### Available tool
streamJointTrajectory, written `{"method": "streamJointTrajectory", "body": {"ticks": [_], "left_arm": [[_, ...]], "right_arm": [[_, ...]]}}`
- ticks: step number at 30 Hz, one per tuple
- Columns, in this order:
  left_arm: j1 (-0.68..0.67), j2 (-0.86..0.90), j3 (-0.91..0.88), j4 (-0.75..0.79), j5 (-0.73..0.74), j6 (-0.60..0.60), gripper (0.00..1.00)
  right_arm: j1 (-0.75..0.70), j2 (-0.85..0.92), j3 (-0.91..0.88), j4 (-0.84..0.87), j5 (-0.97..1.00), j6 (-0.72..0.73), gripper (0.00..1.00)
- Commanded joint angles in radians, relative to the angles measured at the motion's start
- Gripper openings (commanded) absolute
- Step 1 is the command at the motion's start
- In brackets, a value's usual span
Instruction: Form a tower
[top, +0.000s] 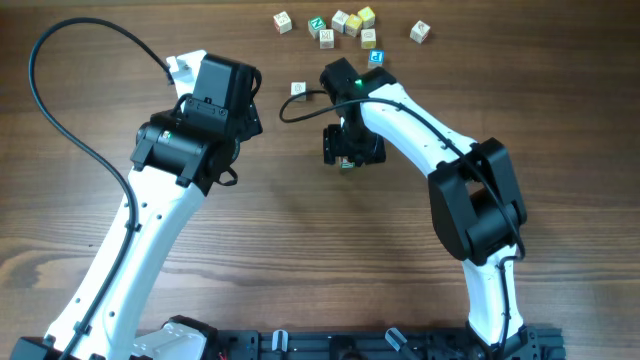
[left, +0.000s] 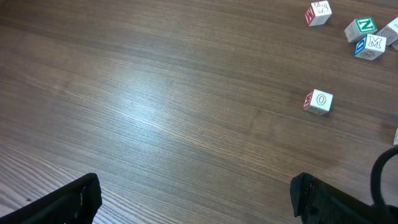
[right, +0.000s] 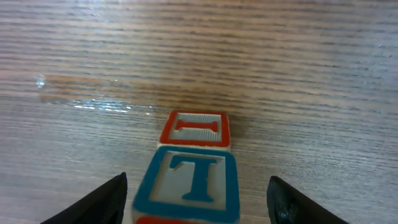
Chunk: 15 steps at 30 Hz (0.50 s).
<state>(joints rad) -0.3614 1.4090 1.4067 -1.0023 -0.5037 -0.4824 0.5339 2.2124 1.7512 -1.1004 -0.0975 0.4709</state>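
In the right wrist view a whitish cube with a blue T (right: 189, 183) stands close under the camera. A red-framed cube face (right: 194, 129) shows just beyond it and lower. Whether that cube is part of the tower or stands behind it I cannot tell. My right gripper (right: 198, 193) is open, a finger on each side of the T cube and clear of it. From overhead the right gripper (top: 352, 150) hides the tower almost entirely. My left gripper (left: 196, 193) is wide open over bare wood, and in the overhead view the left gripper (top: 252, 100) is left of the right one.
A lone cube marked O (top: 298, 89) (left: 318, 101) lies between the arms. Several loose cubes, one of them yellowish (top: 366, 16), sit in a cluster at the table's far edge, with one more (top: 420, 32) further right. A black cable (top: 300, 105) loops by the right wrist.
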Motion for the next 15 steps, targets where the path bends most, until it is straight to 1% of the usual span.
{"method": "streamJointTrajectory", "body": {"ticks": [1, 12, 13, 15], "left_arm": [[0.005, -0.005, 0.001, 0.002, -0.003, 0.011, 1.00], [0.005, -0.005, 0.001, 0.002, -0.003, 0.011, 1.00], [0.005, -0.005, 0.001, 0.002, -0.003, 0.011, 1.00], [0.005, -0.005, 0.001, 0.002, -0.003, 0.011, 1.00]], "right_arm": [[0.005, 0.022, 0.054, -0.026, -0.008, 0.000, 0.73], [0.006, 0.001, 0.065, -0.046, 0.011, 0.011, 0.71], [0.008, -0.005, 0.065, -0.045, 0.018, 0.018, 0.71], [0.024, -0.011, 0.065, -0.045, 0.039, 0.039, 0.66]]}}
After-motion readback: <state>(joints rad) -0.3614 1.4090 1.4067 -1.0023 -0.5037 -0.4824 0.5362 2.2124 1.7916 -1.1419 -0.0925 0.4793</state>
